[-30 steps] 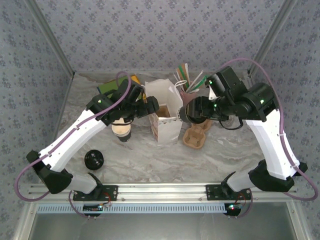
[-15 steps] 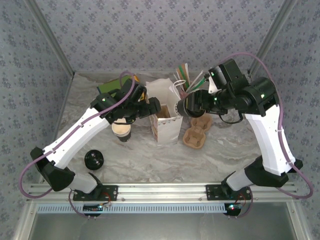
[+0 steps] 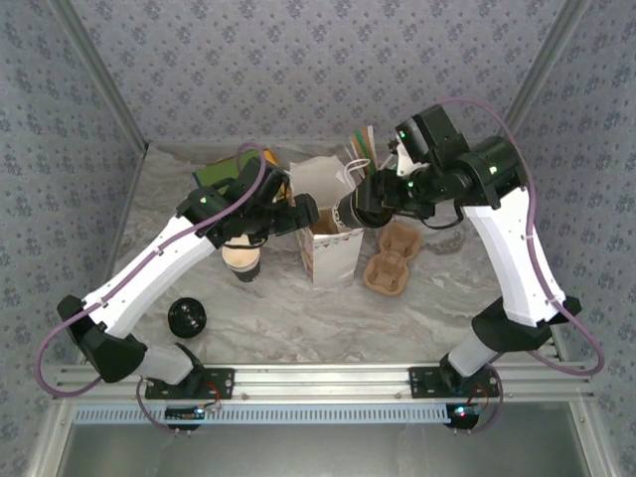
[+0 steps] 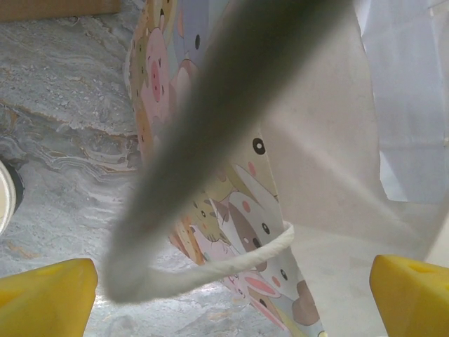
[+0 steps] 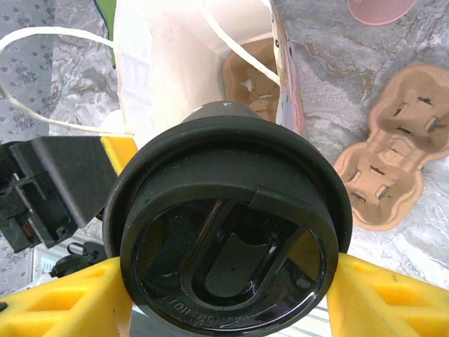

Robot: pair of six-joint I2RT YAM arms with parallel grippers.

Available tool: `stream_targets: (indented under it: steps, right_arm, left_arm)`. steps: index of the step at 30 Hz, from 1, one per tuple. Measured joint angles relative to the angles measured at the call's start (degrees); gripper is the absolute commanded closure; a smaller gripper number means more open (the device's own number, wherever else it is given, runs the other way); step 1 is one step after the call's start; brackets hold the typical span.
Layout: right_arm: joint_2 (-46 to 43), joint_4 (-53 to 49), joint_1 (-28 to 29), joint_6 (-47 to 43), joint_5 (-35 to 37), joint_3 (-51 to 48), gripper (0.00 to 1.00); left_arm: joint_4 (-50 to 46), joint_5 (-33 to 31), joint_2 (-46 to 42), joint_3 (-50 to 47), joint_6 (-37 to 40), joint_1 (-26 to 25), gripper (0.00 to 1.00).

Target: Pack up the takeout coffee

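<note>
**Coffee cup held over the open bag**

The biggest thing I see is the gray marble tabletop (image 3: 298, 308). My two arms reach in over it from the near edge and meet in the middle.

My left gripper (image 3: 303, 214) is at the left rim of the bag. Its jaws are wide open. The side of the bag and a white rope handle (image 4: 210, 270) lie between the yellow fingertips (image 4: 45, 298). I cannot tell if they touch the paper.

My right gripper (image 3: 363, 211) is at the right rim of the bag. Its jaws are closed on the cup, with a yellow finger (image 5: 63, 302) on each side of it.

Next is the white paper bag (image 3: 333, 256). It stands in the middle with its top open, and it has cartoon animals on one side. A brown cup carrier (image 5: 249, 81) sits inside it. A second carrier (image 3: 390, 263) lies on the tabletop just right of the bag.

The takeout coffee (image 5: 224, 260) is up in the air at the bag's right rim. It is tipped over, with its black lid toward my wrist camera and its bottom toward the open bag. It is not inside yet.

A lidless black and white cup (image 3: 241, 258) stands left of the bag, under my left arm. A pink cup (image 5: 382, 7) stands behind the bag.

Smallest is a loose black lid (image 3: 187, 317), alone near the front left.
</note>
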Motion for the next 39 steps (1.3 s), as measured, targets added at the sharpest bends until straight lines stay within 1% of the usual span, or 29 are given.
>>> stream_targets:
  steps: [9,18,24,39]
  right_arm:
    - [5.92,1.92,0.00,-0.07,-1.60,1.16,0.34]
    - [13.68,2.84,0.20,-0.22,-2.40,7.37,0.34]
    - [15.91,2.80,1.14,-0.20,-2.34,9.16,0.33]
    - [19.82,-0.09,4.31,-0.81,3.34,9.66,0.33]
  left_arm:
    - [0.02,-0.04,-5.57,-3.85,0.00,2.27,0.00]
    - [-0.04,-0.04,-10.38,-7.87,0.00,5.01,0.01]
    - [-0.46,0.00,-12.55,-9.62,0.00,6.80,0.01]
    - [-0.61,1.62,-14.86,-12.28,0.00,9.46,0.01]
